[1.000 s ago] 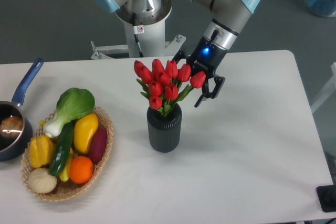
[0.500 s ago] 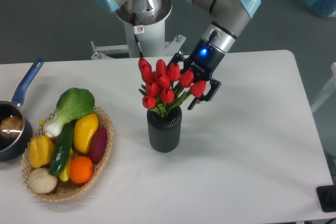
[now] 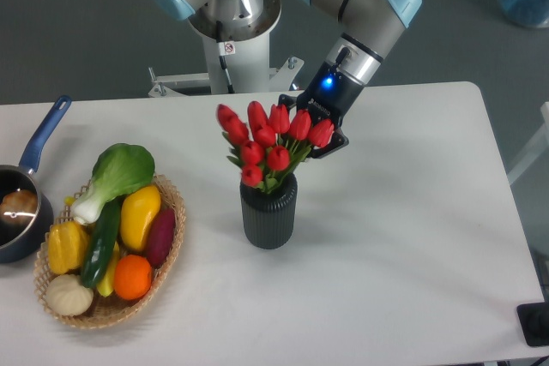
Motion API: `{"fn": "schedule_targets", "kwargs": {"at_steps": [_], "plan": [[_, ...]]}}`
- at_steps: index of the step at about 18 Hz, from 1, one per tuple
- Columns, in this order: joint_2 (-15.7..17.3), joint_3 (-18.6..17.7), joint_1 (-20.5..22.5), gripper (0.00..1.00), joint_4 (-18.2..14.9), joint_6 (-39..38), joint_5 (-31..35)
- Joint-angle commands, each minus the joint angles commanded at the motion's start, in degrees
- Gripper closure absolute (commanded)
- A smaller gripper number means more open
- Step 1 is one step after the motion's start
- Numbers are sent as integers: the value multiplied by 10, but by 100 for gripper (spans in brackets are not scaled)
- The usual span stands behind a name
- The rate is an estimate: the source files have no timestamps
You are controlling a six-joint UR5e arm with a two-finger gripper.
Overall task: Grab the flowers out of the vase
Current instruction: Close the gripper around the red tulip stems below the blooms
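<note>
the flowers (image 3: 268,139) stood in the vase (image 3: 268,210) near the middle of the white table (image 3: 403,237), red tulip heads fanned out wider than the vase's mouth, green stems and leaves bunched down into it. the vase was dark and ribbed, upright, a little left of the table's centre.

the gripper (image 3: 319,130) was right behind the upper right side of the bunch, up against the rightmost tulip heads. the blooms hid its fingertips, so i couldn't tell whether the fingers were spread or closed on anything. a small blue light glowed on the wrist just above it. the arm (image 3: 364,15) sloped down to it from the upper right, grey with pale blue joint caps, and its base (image 3: 225,6) stood behind the table's far edge.

off to the left, well apart from the vase, sat a woven basket (image 3: 171,242) heaped with produce: a green leafy vegetable (image 3: 120,174) on top, a yellow pepper (image 3: 140,214), a dark green cucumber (image 3: 102,244), an orange (image 3: 132,277) and a purple piece beside it. at the left edge of the table was a dark pot (image 3: 17,212) with a blue handle pointing up and away.
</note>
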Motion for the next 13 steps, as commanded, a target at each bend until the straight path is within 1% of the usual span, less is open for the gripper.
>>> {"fn": "schedule_targets", "kwargs": {"at_steps": [1, 2, 7, 10, 12, 13], "plan": [[0, 0, 1, 88, 0, 0, 0], [0, 1, 2, 92, 0, 0, 0], [1, 1, -3, 98, -1, -1, 1], [16, 2, -4, 99, -2, -9, 1], [27, 1, -4, 99, -3, -24, 27], [29, 2, -4, 100, -3, -37, 29]]}}
